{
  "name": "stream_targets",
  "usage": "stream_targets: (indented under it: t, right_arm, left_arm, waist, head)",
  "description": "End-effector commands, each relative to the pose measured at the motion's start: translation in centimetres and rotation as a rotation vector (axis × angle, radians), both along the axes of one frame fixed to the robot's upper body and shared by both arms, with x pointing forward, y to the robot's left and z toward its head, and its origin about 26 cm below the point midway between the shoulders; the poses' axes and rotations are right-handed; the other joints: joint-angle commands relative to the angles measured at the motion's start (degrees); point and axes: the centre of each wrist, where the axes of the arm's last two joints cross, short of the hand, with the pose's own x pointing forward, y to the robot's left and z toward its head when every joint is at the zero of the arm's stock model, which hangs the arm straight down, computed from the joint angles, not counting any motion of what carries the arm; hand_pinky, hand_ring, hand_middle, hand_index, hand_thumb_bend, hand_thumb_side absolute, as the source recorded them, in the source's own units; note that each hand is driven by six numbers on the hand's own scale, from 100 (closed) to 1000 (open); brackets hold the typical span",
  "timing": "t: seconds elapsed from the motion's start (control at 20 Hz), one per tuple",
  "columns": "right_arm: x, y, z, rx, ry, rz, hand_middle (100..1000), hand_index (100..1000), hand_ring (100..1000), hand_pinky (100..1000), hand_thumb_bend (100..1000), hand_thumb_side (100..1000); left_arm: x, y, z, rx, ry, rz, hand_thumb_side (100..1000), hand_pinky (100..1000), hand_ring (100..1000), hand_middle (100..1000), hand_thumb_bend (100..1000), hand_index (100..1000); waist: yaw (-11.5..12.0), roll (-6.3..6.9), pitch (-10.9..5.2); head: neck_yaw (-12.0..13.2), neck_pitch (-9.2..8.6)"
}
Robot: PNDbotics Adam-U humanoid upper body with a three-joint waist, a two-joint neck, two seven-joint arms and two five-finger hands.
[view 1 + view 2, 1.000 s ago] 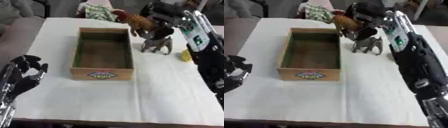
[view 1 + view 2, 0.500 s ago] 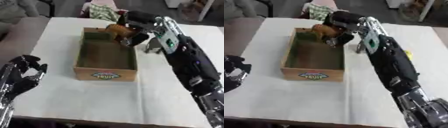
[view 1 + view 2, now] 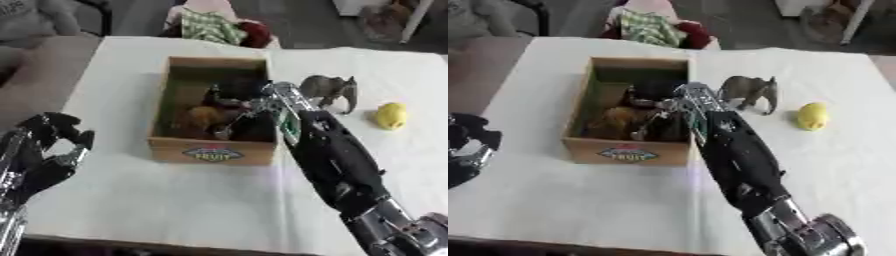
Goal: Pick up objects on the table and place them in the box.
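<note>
An open wooden box [image 3: 213,152] with a fruit label stands mid-table. My right hand [image 3: 234,98] reaches down into it from the right, fingers letting go of a brown toy animal [image 3: 199,118] that lies low in the box's near half. Part of the toy is hidden by the hand and the box wall. A grey toy elephant [image 3: 328,89] stands on the white cloth just right of the box. A small yellow fruit-shaped thing [image 3: 391,115] lies further right. My left hand [image 3: 44,150] rests open at the lower left, fingers level, away from everything.
A green checked cloth and a red thing [image 3: 214,27] sit at the table's far edge behind the box. My right forearm [image 3: 328,155] stretches across the table from the lower right to the box. White cloth covers the table.
My right hand has carried the brown toy animal leftwards from beside the elephant, over the box's right wall and down inside. The camera has also shifted. The left hand has stayed put.
</note>
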Motion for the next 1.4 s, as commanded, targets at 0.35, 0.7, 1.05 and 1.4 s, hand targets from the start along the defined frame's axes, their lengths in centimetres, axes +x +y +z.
stream_targets:
  t: [0.35,0.7,1.05,1.4]
  right_arm:
    - [0.8,-1.3,2.7,-0.057,-0.042,0.020,856,918,853,805,156,442]
    - [1.2,-2.4,6.0,-0.016,-0.103,0.038,915,951,905,850,235,460]
    - [1.6,-5.0,9.0,0.026,-0.143,0.045,915,951,910,859,235,464]
    - [1.9,-10.8,11.1,0.075,-0.164,-0.093,902,949,903,854,238,472]
  left_arm:
    - [-0.1,0.1,0.6,0.009,-0.018,-0.005,100,752,489,445,323,624]
    - [-0.2,0.3,0.4,0.013,-0.009,0.000,100,752,488,445,324,624]
    - [-0.3,0.5,0.2,0.018,-0.004,0.008,100,751,488,444,325,623]
    - [-0.4,0.8,0.1,0.022,0.002,0.024,100,751,488,444,326,623]
  waist:
    - [-0.49,0.21,-1.06]
    - [-0.95,-0.03,-1.59]
    - [-1.54,-0.32,-2.01]
    - [-2.61,-0.48,-2.26]
  head:
    - [0.08,-0.37]
    - [0.31,-0.07]
    - [0.76,0.07]
    - [1.56,0.16]
